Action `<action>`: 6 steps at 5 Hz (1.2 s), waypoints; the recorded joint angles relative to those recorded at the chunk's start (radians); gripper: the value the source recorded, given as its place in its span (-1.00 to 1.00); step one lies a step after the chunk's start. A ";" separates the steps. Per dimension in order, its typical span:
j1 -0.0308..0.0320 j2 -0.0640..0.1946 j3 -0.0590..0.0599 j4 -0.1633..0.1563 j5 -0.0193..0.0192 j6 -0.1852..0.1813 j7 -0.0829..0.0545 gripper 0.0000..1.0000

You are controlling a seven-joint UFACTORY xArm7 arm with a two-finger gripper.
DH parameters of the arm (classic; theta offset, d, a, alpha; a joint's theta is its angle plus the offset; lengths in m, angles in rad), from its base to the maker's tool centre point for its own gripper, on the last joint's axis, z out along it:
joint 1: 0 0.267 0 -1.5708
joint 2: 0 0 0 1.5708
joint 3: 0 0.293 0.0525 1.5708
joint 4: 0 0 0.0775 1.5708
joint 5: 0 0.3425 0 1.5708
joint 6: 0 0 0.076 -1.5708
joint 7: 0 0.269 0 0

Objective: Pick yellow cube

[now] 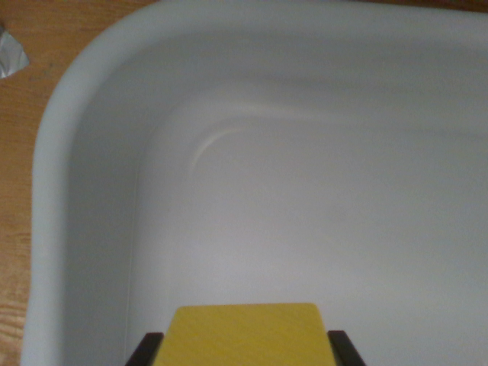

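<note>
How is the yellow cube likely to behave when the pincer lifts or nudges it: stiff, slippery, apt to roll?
The yellow cube shows a flat face with straight edges, so it probably stays stiff and slides rather than rolls. Its smooth, even surface might be a little slippery. The dark fingers flank its two sides squarely, which should help; the pincer seems closed on it inside the white tub.

wooden table point(19, 152) | white tub point(53, 152) on it | grey object point(9, 55) at corner

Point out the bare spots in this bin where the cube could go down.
Nearly the whole floor of the white bin is bare, from its rounded corner wall at the wrist view's upper left across to the right edge. The only occupied spot is bottom centre, where the yellow cube sits between the gripper fingers.
</note>
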 joint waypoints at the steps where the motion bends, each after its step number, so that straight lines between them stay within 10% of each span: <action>1: 0.0002 -0.012 0.001 0.027 0.0015 0.039 0.000 1.00; 6: 0.0005 -0.031 0.003 0.073 0.0040 0.103 0.001 1.00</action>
